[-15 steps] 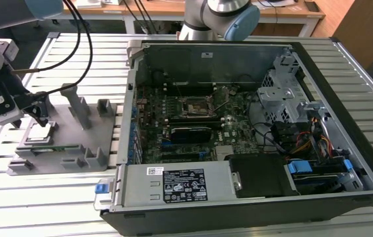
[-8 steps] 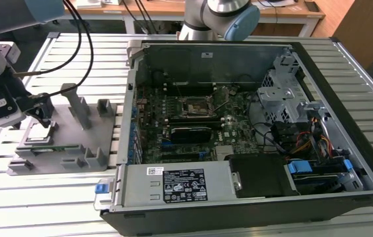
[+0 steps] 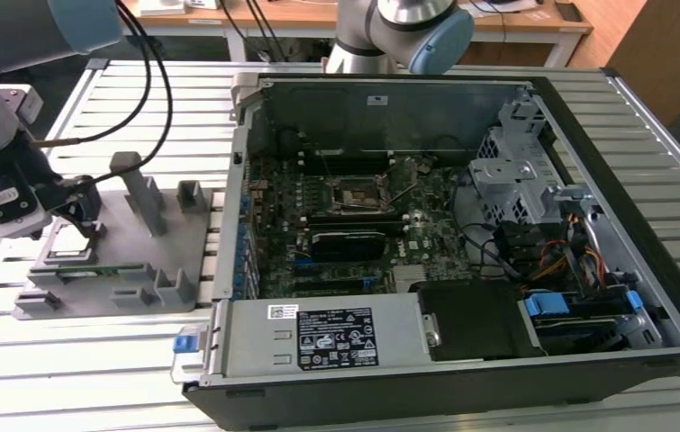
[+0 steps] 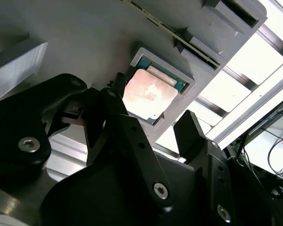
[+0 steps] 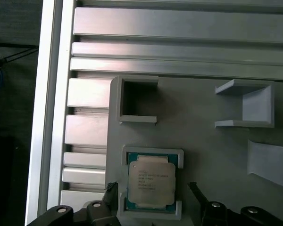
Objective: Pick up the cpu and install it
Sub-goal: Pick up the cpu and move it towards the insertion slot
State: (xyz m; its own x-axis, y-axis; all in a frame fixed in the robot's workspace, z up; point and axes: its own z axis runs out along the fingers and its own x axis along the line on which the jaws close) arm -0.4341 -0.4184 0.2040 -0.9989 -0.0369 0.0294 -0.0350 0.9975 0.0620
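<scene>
The cpu [image 5: 151, 181], a flat square chip with a silvery top and thin green edge, lies in a raised pocket of the grey fixture plate [image 5: 203, 141]. In both wrist views my gripper [image 5: 152, 194] is open just above it. One black fingertip [image 5: 111, 192] sits on one side of the pocket and the other on the opposite side, neither touching the chip. The second wrist view shows the cpu [image 4: 148, 94] between the gripper's [image 4: 151, 115] two fingers. In the exterior view the gripper [image 3: 81, 227] hangs over the fixture plate [image 3: 135, 243] at the exterior view's left.
The open computer case [image 3: 628, 180] lies at the exterior view's right, with the motherboard's square socket [image 3: 358, 193] near its middle. A narrow green memory stick [image 3: 81, 271] rests on the fixture, which carries upright grey posts [image 3: 148, 198]. A second arm [image 3: 400, 27] stands behind the case.
</scene>
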